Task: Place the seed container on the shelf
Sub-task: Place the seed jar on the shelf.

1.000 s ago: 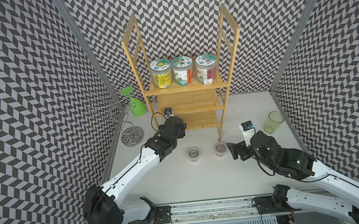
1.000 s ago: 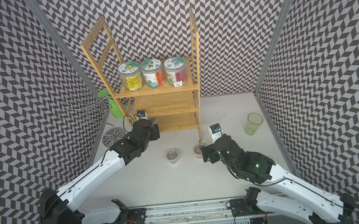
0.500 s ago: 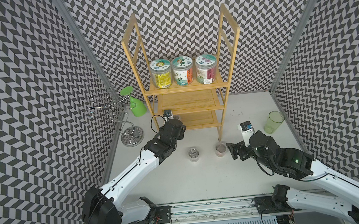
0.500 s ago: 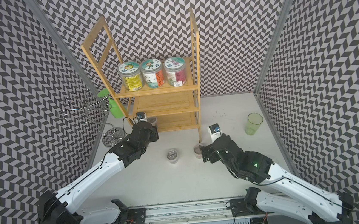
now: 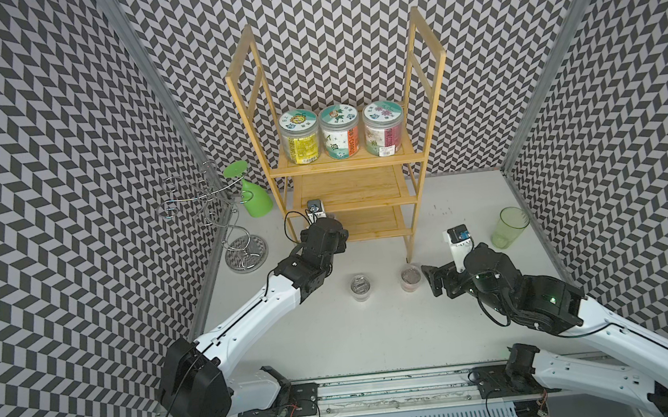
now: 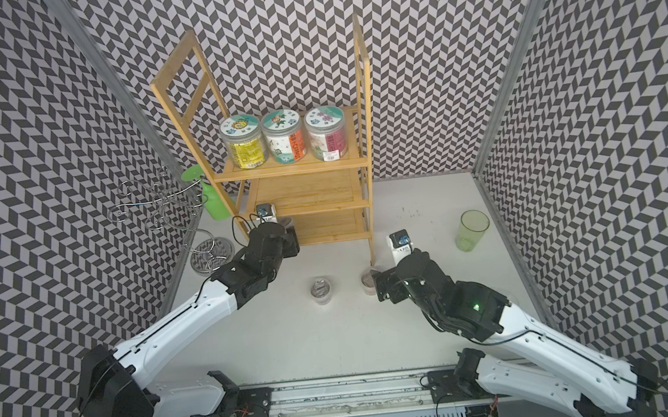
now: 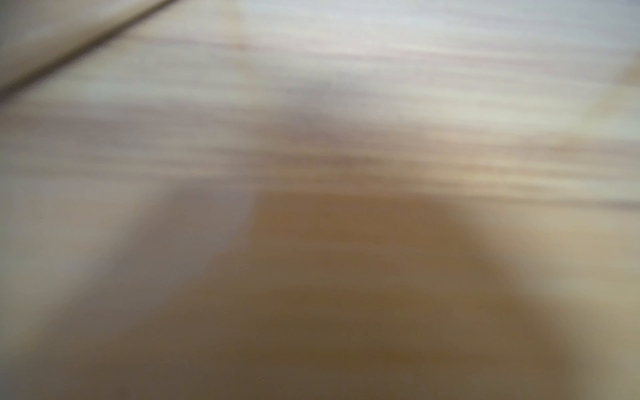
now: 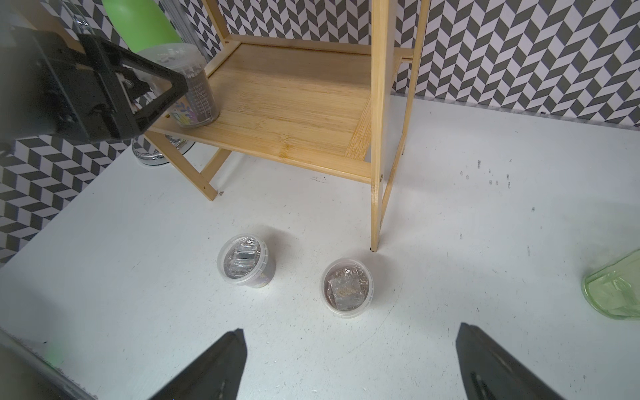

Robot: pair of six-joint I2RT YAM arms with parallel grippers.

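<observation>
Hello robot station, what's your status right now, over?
Right gripper open, empty, above table. Left gripper at seed container, standing on shelf's bottom tier; grip unclear. Two tubs on table, nothing blocking.

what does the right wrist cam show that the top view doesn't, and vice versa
Clearer in the right wrist view: the side of a small seed container standing on the lowest tier of the shelf, with the left gripper at it; whether it grips is unclear. Only a top view: three labelled jars on the top tier, and the loops of the wire stand. Both: two tubs on the white table, the green cup and the open right gripper.
</observation>
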